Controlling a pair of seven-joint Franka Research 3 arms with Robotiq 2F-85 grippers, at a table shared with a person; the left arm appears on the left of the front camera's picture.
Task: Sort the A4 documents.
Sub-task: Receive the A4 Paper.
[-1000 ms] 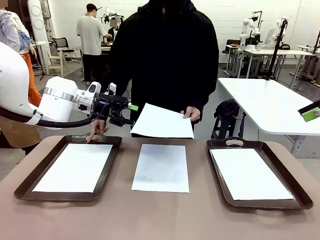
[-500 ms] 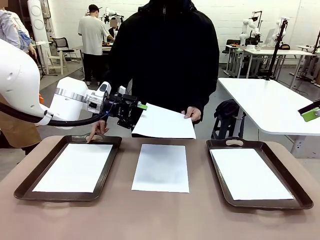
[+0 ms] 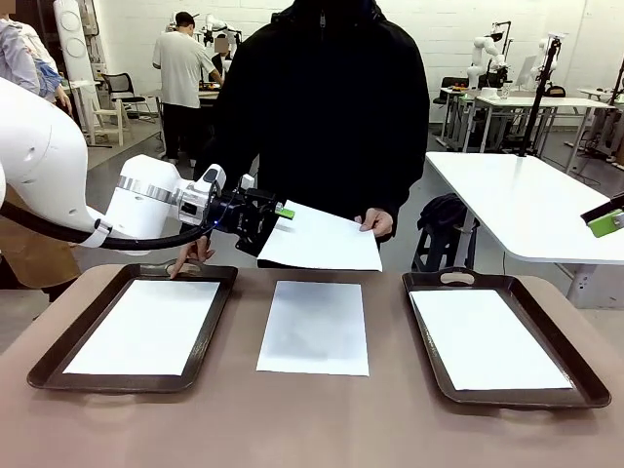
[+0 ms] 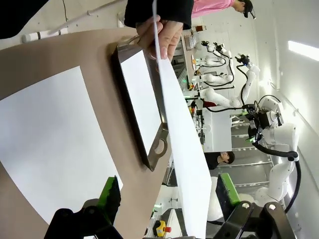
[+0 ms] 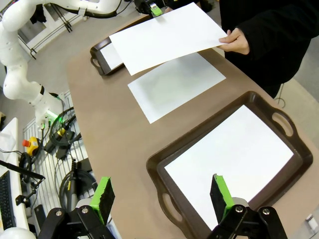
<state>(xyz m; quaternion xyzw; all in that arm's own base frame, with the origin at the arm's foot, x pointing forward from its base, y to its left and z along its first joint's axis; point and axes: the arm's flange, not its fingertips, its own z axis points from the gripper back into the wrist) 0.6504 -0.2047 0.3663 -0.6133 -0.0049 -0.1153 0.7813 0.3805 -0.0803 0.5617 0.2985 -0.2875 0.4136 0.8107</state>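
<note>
The person holds one white A4 sheet (image 3: 322,241) in the air above the table's far edge, a hand (image 3: 373,222) pinching its right corner. My left gripper (image 3: 276,216) is at the sheet's left edge. In the left wrist view the gripper (image 4: 168,191) is open, and the sheet (image 4: 184,149) runs edge-on between its green pads without being pinched. A second sheet (image 3: 314,327) lies bare on the table's middle. One more lies in each of the left tray (image 3: 58,351) and the right tray (image 3: 575,375). My right gripper (image 5: 162,194) hangs open high above the right tray (image 5: 159,164).
The person's other hand (image 3: 187,261) rests its fingers on the left tray's far handle. The person stands close behind the table's far edge. A white table (image 3: 526,205) stands off to the right. Bare brown tabletop (image 3: 312,419) runs along the near edge.
My left gripper has moved right, from clear of the held sheet to its left edge, which now sits between its open fingers. The person kept the sheet at about the same height.
</note>
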